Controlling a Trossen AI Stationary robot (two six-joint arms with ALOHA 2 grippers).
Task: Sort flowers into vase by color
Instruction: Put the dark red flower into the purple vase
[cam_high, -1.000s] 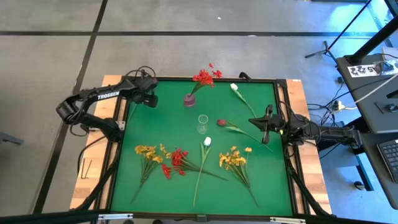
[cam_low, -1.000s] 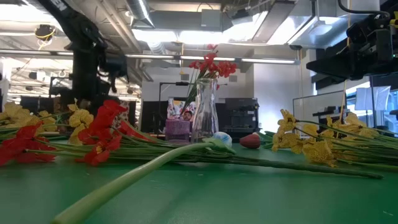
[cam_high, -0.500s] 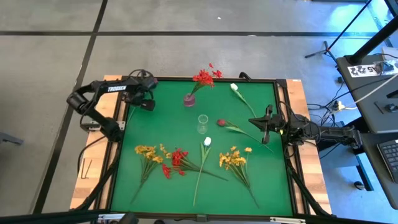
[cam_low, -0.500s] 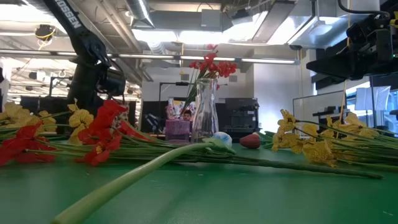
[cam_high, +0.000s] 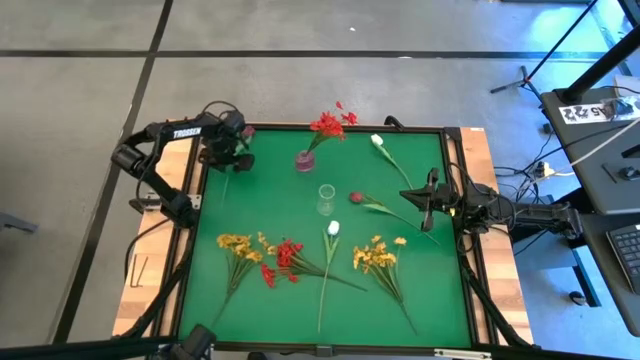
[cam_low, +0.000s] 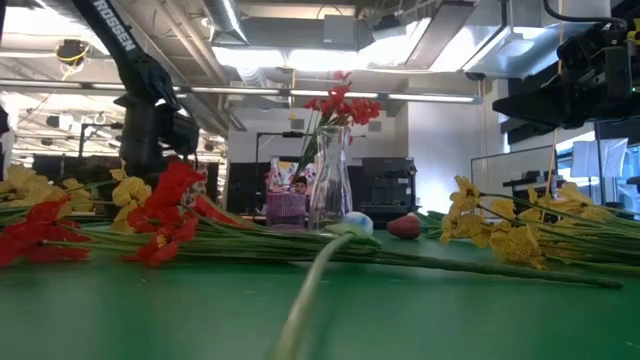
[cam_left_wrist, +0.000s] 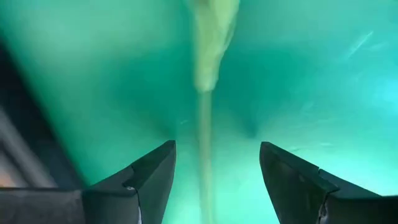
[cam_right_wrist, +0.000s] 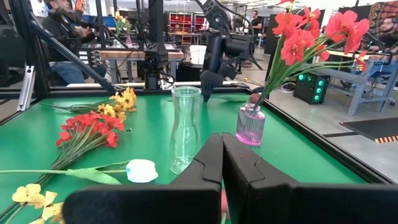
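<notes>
- The desk (cam_high: 260, 200) has a green top; the clear glass vase (cam_high: 325, 199) stands near its middle and serves as the landmark for everything below.
- The left arm reaches in over the far-left corner, well apart from the clear glass vase; its left end effector (cam_high: 236, 150) hangs above a green stem (cam_left_wrist: 204, 112) lying on the mat, fingers (cam_left_wrist: 152, 177) spread wide with the stem running between them, not touching it.
- The right arm waits at the right edge of the desk, level with the clear glass vase; its right end effector (cam_high: 428, 205) has its fingers pressed together, empty.
- A red spray (cam_high: 327, 124) stands in a small pink vase (cam_high: 304, 160), just behind and left of the clear glass vase.
- A yellow spray (cam_high: 236, 246) and a second red spray (cam_high: 284, 257) lie in front and to the left of the clear glass vase.
- Another yellow spray (cam_high: 376, 255) lies in front and to its right.
- A white tulip (cam_high: 333, 228) lies just in front of the clear glass vase, stem pointing toward the near edge.
- A second white tulip (cam_high: 377, 141) lies behind and right of it.
- A dark pink bud (cam_high: 355, 197) lies just to its right.
</notes>
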